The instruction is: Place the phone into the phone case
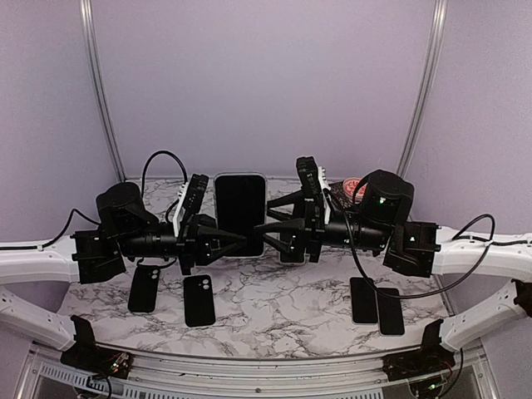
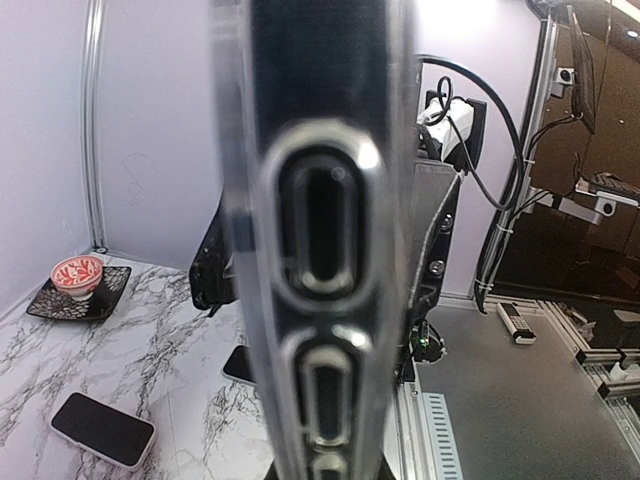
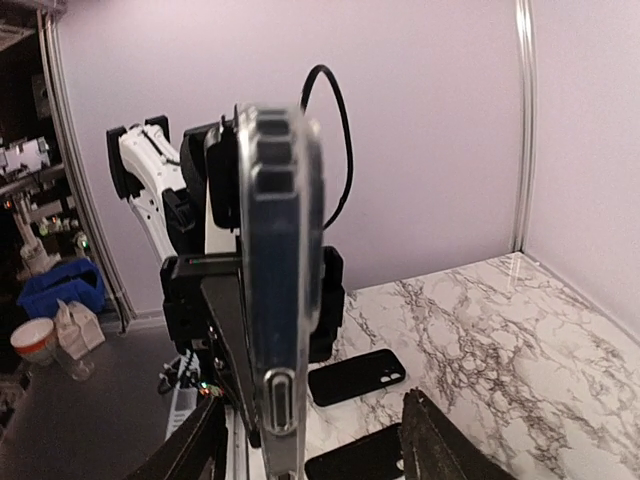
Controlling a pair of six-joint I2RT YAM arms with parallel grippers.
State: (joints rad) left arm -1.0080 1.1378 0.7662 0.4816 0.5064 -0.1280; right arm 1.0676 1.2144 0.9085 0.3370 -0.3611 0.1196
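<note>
In the centre of the top view, raised off the marble table, a phone standing on end, long axis running up and down the frame, dark screen toward the camera. Around its rim, a clear case — seemingly on already, or nearly; hard to tell whether seated at every corner. Clamped at the lower left edge by the left gripper, jaws tight on phone and case together, reaching in from the left of the frame. Just beside the opposite long edge, the right gripper, jaws apart, pointing leftward at the phone. In the right wrist view, the phone edge-on and upright at centre-left, one finger low right and the other low left, straddling it without clear contact. Probably next: a squeeze across the thin side to snap the rim home — squarely across the thickness, not along the length. Nearer and free for that, the right gripper; busy as holder, the left. Flat on the table lower in the frame, other phones or cases.
</note>
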